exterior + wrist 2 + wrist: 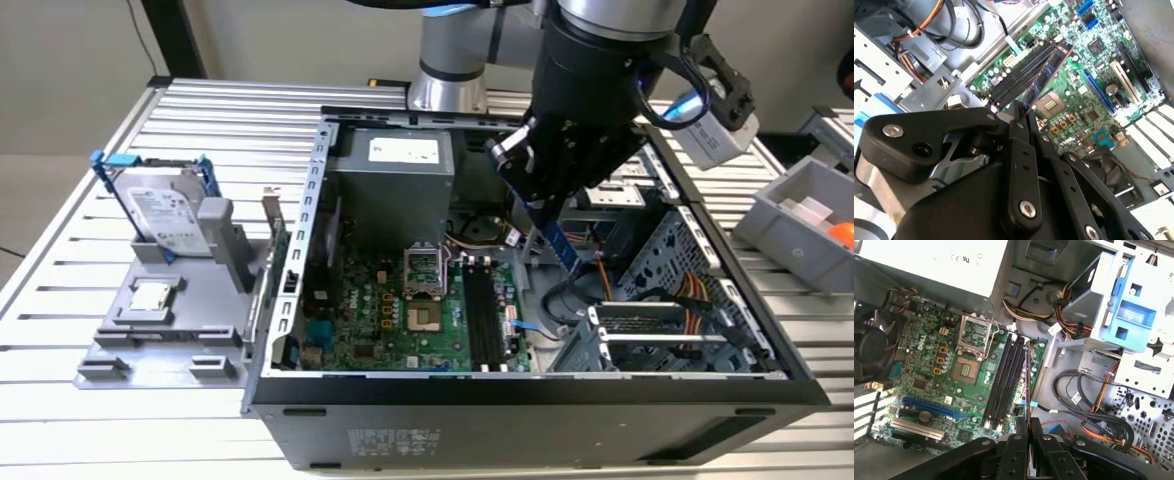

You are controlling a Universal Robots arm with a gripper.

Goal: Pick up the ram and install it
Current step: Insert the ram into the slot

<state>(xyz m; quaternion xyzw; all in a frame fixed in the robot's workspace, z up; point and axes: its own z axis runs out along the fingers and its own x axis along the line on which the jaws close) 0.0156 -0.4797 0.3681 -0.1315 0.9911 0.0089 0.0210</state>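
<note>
I read the fingers (1022,430) pinched on the ram (550,238), edge-down above the motherboard (374,300) — black slots (487,320) at its 7 o'clock in the exterior view — I'd square it to a slot, press both ends evenly.

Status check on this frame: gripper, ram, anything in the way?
Gripper shut on the ram. Ram hangs tilted above the memory slots, not seated. Cables beside the slots, not across them.
</note>
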